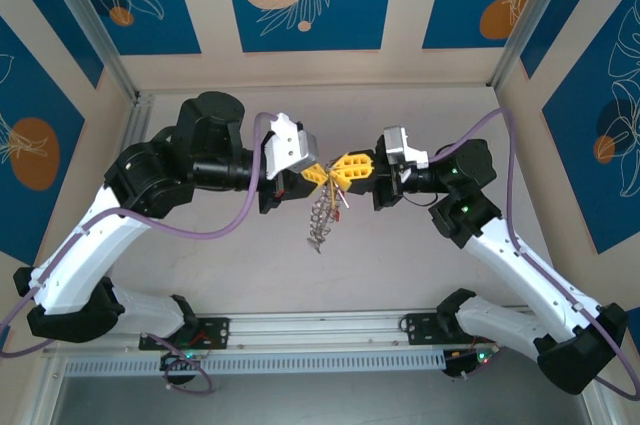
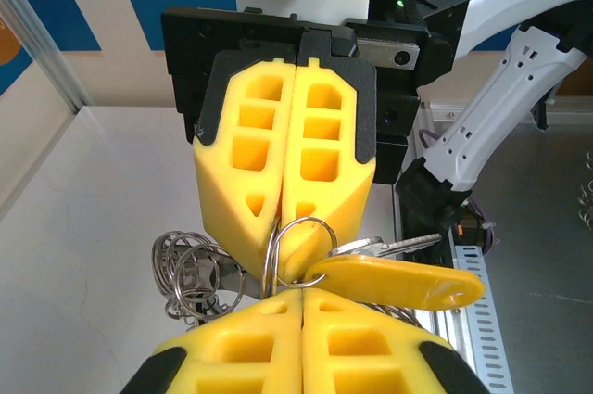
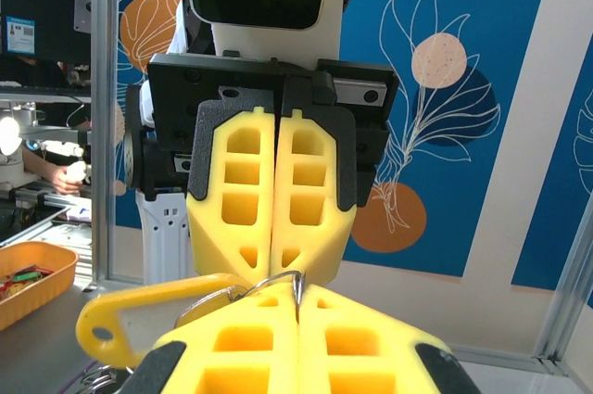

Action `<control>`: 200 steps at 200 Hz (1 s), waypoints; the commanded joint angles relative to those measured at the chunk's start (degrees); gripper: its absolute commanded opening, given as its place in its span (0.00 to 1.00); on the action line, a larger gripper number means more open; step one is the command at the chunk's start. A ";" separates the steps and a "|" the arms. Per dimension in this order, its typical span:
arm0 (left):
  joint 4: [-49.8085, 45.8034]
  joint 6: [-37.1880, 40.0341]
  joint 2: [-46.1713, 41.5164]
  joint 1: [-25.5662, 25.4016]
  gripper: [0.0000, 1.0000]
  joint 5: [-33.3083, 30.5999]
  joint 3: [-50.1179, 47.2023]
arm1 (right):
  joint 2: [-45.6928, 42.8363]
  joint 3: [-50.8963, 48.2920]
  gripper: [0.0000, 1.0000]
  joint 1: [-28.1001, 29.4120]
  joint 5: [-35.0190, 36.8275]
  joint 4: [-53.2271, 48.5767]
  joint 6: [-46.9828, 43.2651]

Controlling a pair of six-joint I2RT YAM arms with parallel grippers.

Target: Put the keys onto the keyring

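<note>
At centre of top view, left gripper (image 1: 325, 175) and right gripper (image 1: 341, 171) meet tip to tip, both fully closed; we see them pinching small ring (image 2: 302, 220) with yellow key (image 2: 398, 281); keyring (image 1: 321, 217) hangs just below.

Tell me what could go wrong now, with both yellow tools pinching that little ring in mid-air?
1. The left tool and right tool, both shut, grip the small split ring only at their tips; a slight pull apart could free it.
2. The keyring hangs loose above the table, so it would probably drop with it.
3. The yellow tag sticks out sideways and might snag a finger.
</note>
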 commanded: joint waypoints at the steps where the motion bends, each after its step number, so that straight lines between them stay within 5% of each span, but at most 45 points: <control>1: 1.05 1.24 0.50 -0.59 0.07 -0.75 -1.11 | 0.07 3.03 0.00 1.61 -2.71 -1.29 -2.03; 200: 9.30 4.20 -7.84 -0.50 0.00 -5.49 -14.46 | 4.37 10.70 0.00 5.78 -11.35 -18.39 -9.33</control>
